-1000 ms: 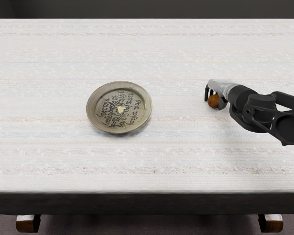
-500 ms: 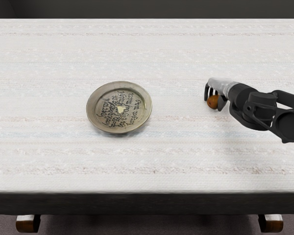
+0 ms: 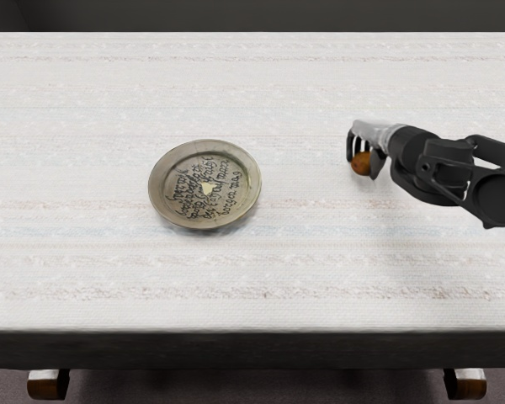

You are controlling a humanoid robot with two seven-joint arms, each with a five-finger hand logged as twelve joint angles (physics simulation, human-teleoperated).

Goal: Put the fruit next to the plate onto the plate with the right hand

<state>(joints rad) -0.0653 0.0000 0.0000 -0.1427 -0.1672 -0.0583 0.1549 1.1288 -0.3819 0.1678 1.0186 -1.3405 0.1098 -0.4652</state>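
Note:
A small round brown fruit sits inside the curled fingers of my right hand, right of the plate. The hand's arm comes in from the right edge. The fruit appears lifted slightly off the tabletop. A grey-green plate with dark script and a pale mark at its centre lies at the table's middle-left, about a plate's width and more to the left of the hand. Nothing lies on the plate. The left arm does not show.
A pale striped cloth covers the table. The table's dark front edge runs along the bottom, with two wooden feet below it.
My right hand, shut on the fruit, has risen a little and shifted slightly left and away. The plate has not moved.

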